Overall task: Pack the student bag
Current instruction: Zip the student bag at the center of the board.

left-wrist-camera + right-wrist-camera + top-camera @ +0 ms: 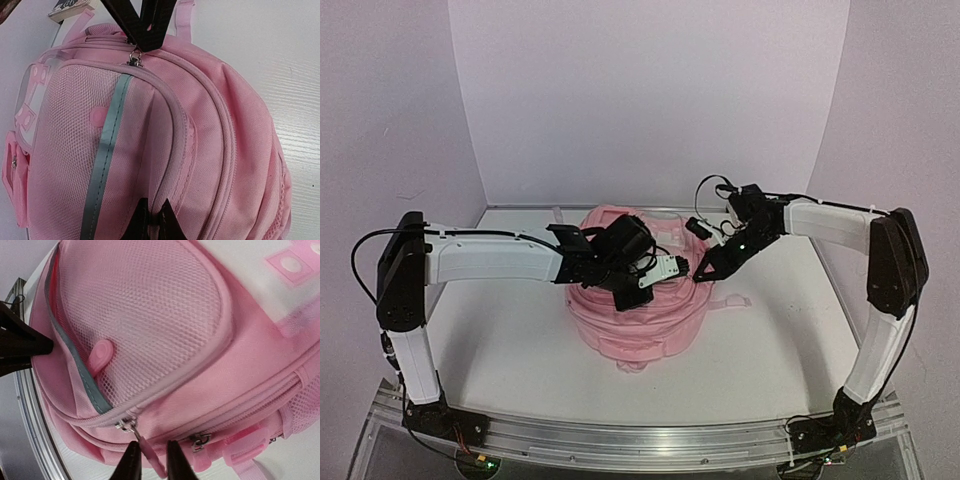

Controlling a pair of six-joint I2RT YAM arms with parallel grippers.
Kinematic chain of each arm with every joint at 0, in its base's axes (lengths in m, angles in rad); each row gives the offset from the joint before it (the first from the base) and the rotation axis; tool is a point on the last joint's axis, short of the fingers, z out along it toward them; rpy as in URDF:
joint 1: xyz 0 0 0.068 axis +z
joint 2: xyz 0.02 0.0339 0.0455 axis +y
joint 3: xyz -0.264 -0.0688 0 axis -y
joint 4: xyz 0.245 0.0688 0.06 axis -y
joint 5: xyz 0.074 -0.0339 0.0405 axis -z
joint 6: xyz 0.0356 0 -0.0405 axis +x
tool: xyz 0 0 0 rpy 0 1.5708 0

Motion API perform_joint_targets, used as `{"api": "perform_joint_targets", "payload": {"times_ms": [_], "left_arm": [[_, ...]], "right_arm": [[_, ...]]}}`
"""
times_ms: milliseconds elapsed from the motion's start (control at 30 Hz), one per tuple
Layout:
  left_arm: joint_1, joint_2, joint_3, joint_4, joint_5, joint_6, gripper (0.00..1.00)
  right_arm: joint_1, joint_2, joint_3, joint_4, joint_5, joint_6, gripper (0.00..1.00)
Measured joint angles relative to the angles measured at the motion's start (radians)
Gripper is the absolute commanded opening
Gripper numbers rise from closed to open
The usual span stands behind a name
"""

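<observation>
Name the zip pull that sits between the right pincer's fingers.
The pink pull hanging from the front pocket's zip, between the tips of the right pincer; the metal slider beside it lies outside them.

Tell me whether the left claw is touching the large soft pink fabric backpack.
Touching. The left wrist view shows the left claw shut on the pink backpack, a fold of fabric pinched between its tips.

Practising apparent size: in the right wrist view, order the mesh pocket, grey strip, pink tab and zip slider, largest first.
1. mesh pocket
2. grey strip
3. pink tab
4. zip slider
</observation>
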Motion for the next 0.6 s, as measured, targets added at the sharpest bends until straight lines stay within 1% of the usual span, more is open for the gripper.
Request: {"api": "perform_joint_targets", "payload": {"times_ms": [33, 67, 133, 233, 333, 400, 467, 533, 600], "left_arm": [[-0.002, 0.0, 0.006, -0.022, 0.002, -0.014, 0.05], [-0.004, 0.0, 0.009, -0.04, 0.004, -0.025, 0.12], [-0.011, 0.0, 0.018, -0.072, 0.004, -0.048, 0.32], [-0.024, 0.0, 0.053, -0.149, 0.005, -0.118, 0.56], [-0.034, 0.0, 0.103, -0.206, -0.012, -0.223, 0.76], [-0.035, -0.001, 0.136, -0.225, -0.029, -0.294, 0.84], [-0.026, -0.004, 0.162, -0.248, -0.045, -0.38, 0.89], [0.0, -0.012, 0.181, -0.277, -0.047, -0.479, 0.97], [0.049, -0.025, 0.191, -0.301, -0.032, -0.584, 0.99]], "right_arm": [[-0.007, -0.001, 0.0, 0.001, 0.013, 0.004, 0.59], [-0.016, -0.002, 0.0, 0.004, 0.02, 0.015, 0.63], [-0.034, -0.002, 0.002, 0.004, 0.035, 0.044, 0.7], [-0.06, -0.007, 0.007, -0.001, 0.044, 0.087, 0.76], [-0.091, -0.033, 0.009, -0.014, 0.041, 0.119, 0.79], [-0.111, -0.059, 0.009, -0.026, 0.033, 0.142, 0.8], [-0.134, -0.085, 0.009, -0.033, 0.024, 0.165, 0.82], [-0.151, -0.101, 0.007, -0.035, 0.018, 0.182, 0.86], [-0.166, -0.111, -0.001, -0.035, 0.014, 0.202, 0.92]]}}
